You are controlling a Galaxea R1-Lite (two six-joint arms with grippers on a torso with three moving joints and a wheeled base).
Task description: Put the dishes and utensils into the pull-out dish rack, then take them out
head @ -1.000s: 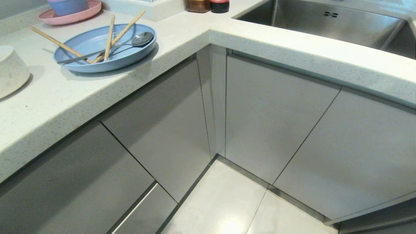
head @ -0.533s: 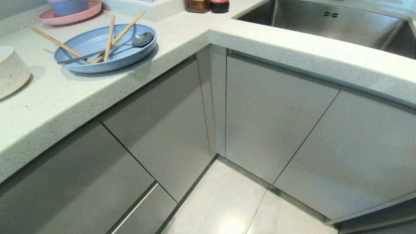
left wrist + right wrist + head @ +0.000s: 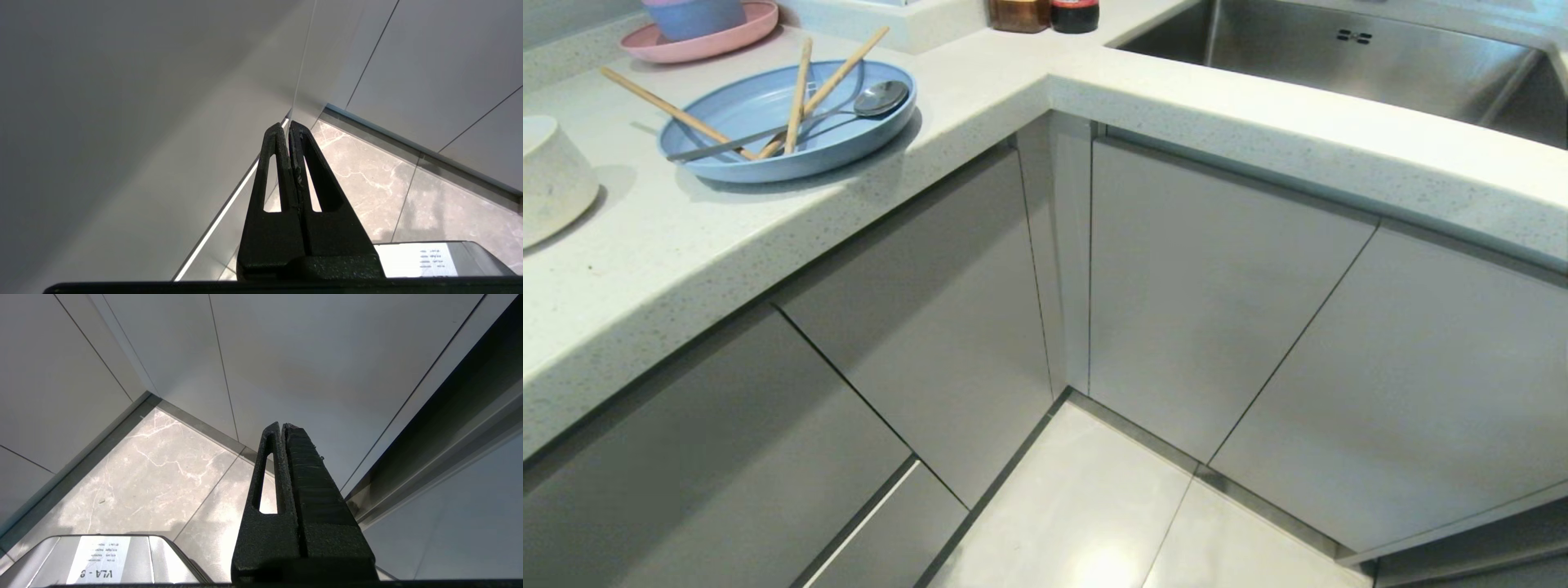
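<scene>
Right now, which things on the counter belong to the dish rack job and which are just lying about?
For the job: light-blue plate, chopsticks, spoon, off-white bowl.
Lying about: pink plate, blue bowl, two jars, sink.

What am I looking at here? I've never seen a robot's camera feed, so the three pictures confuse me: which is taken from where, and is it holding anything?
It is a two-armed robot in a kitchen corner. The wide picture comes from its head, looking down at the countertop, the closed cabinet doors and the floor. On the counter a light-blue plate carries wooden chopsticks and a metal spoon; an off-white bowl stands near it, a pink plate behind, the steel sink to the right. The other two pictures come from cameras on the wrists. Each shows a black pincer, the left pincer and the right pincer, shut, empty, low beside the cabinets.
</scene>
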